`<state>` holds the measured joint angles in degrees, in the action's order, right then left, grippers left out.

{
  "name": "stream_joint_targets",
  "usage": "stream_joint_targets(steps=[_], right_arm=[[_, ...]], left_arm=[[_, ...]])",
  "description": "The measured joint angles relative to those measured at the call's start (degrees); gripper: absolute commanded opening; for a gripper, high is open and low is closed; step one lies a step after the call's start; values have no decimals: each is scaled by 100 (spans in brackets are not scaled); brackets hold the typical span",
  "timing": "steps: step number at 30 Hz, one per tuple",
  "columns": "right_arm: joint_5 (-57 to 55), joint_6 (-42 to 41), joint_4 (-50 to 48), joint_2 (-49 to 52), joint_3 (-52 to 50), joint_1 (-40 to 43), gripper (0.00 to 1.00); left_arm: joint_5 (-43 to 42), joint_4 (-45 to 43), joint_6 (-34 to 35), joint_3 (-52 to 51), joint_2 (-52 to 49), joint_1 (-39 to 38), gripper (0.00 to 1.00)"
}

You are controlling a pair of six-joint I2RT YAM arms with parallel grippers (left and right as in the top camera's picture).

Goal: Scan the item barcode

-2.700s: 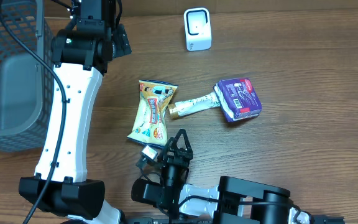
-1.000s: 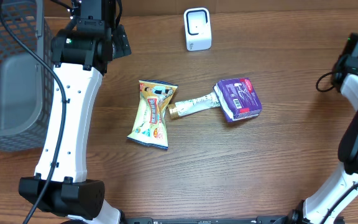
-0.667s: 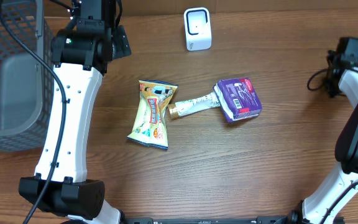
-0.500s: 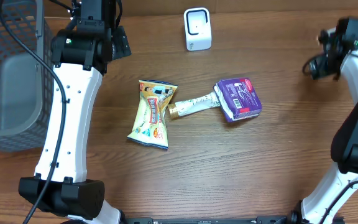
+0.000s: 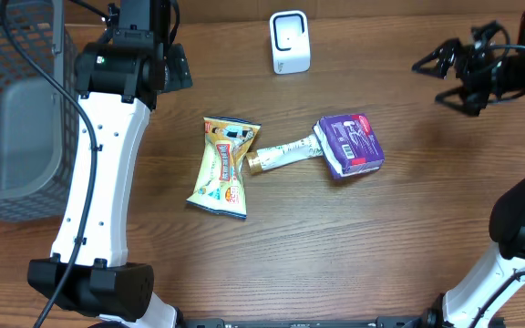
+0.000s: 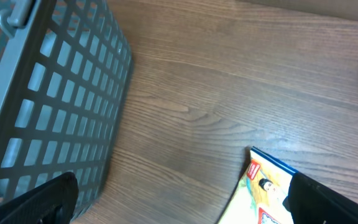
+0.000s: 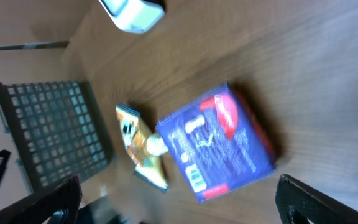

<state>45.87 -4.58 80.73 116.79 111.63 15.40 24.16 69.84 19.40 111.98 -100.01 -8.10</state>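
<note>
A grey basket [image 5: 7,109] stands far left. The left end effector [image 6: 179,208] hangs wide open and empty beside it. The snack packet [image 5: 223,167], small bottle [image 5: 283,152] and purple box [image 5: 350,144] lie mid-tabletop [image 5: 335,255], before the white scanner [image 5: 290,42]. The right end effector [image 5: 437,80] is spread wide, empty, well right of the box. Assessment: nothing grasped or scanned; whole task outstanding.

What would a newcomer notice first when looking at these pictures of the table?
Three items lie together mid-table: a purple box, a yellow bag and a small bottle between them. A white scanner stands behind them, and a grey basket fills the left side. The right gripper hangs open to the right of the box, holding nothing.
</note>
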Motion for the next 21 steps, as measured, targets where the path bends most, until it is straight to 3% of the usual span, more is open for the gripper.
stream_joint_targets(steps=[16, 21], right_arm=[[933, -146, -2354, 4, -3888, 560, 100], [1445, -737, -2732, 4, -4798, 544, 100]], left_arm=[[-114, 260, -9, 0, -2, 0, 100], [-295, 267, -9, 0, -2, 0, 100]])
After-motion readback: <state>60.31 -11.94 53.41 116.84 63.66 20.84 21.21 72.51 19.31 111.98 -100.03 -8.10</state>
